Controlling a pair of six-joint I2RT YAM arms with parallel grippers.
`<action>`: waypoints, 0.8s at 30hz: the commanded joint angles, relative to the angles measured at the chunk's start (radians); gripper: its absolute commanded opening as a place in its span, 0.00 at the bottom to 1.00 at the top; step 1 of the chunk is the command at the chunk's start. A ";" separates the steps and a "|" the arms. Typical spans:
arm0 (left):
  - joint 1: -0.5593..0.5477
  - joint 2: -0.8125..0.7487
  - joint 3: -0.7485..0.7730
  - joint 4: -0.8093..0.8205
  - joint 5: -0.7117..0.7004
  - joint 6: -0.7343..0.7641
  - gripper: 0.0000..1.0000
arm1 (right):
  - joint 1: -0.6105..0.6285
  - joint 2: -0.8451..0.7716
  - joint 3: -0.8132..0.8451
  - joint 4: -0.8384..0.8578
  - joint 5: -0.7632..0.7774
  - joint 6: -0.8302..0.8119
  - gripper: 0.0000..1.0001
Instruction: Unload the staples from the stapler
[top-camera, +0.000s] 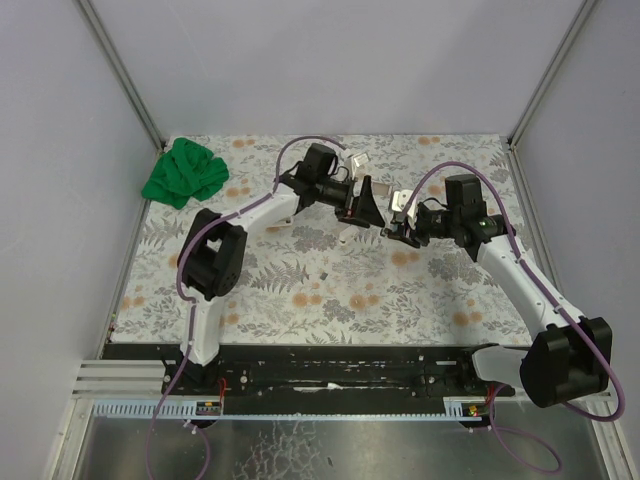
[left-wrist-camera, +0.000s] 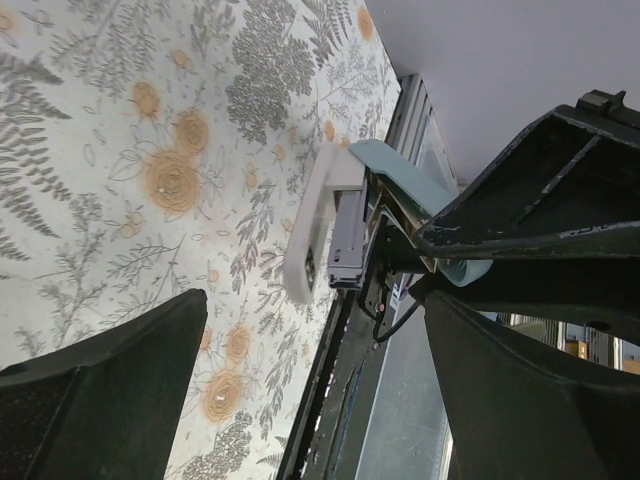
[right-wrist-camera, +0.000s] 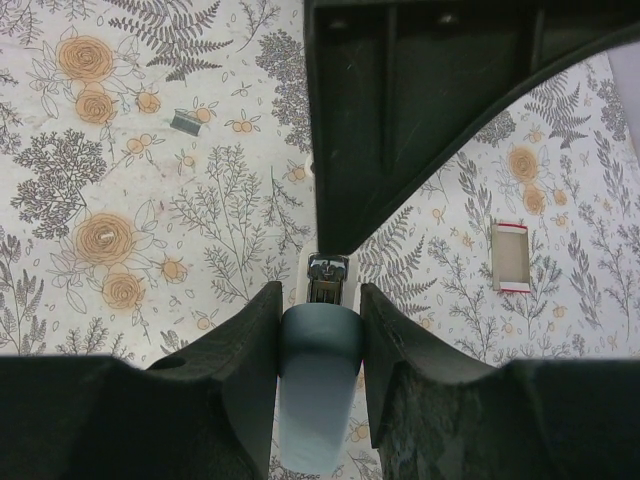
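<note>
Clamping the stapler (right-wrist-camera: 318, 395) is the right end effector (right-wrist-camera: 318, 302); left end effector (top-camera: 367, 205) just beside it gapes wide, gripping nothing. Staples (right-wrist-camera: 185, 120) sit on open counter (right-wrist-camera: 230, 205), well off edges.

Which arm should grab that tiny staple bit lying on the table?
Probably left. The left gripper is open and empty, and the staples lie loose, slightly towards its side. The right gripper is busy, shut on the stapler.

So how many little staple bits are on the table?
1: the staples lie loose on the flowered table, apart from the stapler the right claw holds. More may hide inside it.
</note>
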 joint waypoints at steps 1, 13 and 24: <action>-0.022 0.024 0.014 0.019 -0.001 0.004 0.90 | 0.006 -0.015 0.003 0.054 -0.040 0.031 0.00; -0.039 0.051 0.020 0.046 0.026 -0.017 0.77 | 0.006 -0.031 -0.004 0.094 -0.071 0.068 0.00; -0.040 0.061 0.004 0.113 0.068 -0.083 0.63 | 0.005 -0.055 -0.028 0.140 -0.076 0.096 0.00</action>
